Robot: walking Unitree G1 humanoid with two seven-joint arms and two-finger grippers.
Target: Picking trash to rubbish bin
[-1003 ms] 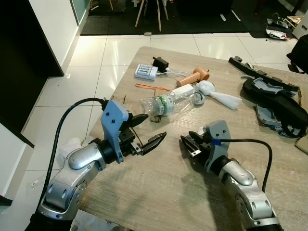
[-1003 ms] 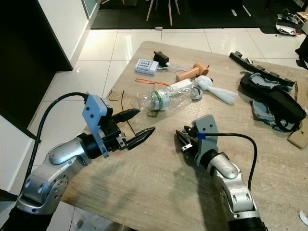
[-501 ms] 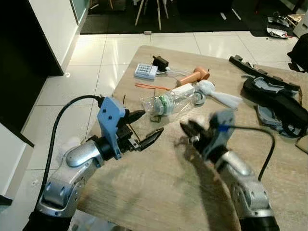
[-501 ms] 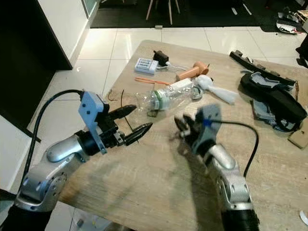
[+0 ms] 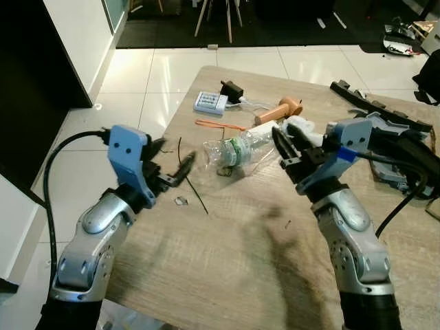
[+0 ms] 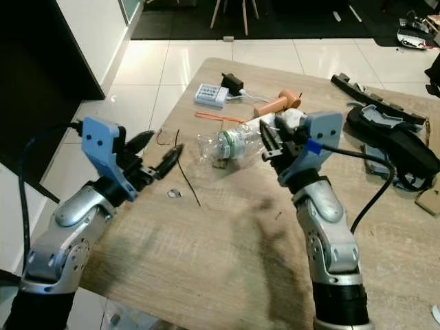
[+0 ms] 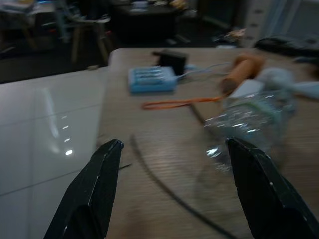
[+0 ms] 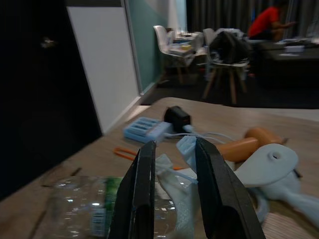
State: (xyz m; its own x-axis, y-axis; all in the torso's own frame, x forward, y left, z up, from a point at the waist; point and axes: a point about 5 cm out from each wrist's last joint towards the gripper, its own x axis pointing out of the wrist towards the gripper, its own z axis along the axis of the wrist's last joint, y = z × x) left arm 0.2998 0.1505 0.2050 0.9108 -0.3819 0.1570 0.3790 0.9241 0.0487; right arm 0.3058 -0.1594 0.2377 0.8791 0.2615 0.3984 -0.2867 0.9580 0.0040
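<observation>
The crushed plastic bottle (image 5: 239, 149) lies on the table (image 5: 227, 261). The left gripper (image 5: 170, 168), fingers spread, hovers beside its base; the right gripper (image 5: 287, 146), narrowly parted, hangs above its cap end. Best lower the right gripper squarely over the bottle's neck before closing.

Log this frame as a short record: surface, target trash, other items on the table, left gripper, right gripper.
surface: wooden table
target trash: clear plastic bottle, lying on its side
other items: blue charger, orange strip, black wire, tan handle
left gripper: jaws open, above the table edge, left of the bottle
right gripper: jaws narrowly apart, raised over the bottle's cap end, holding a small white piece of trash
</observation>
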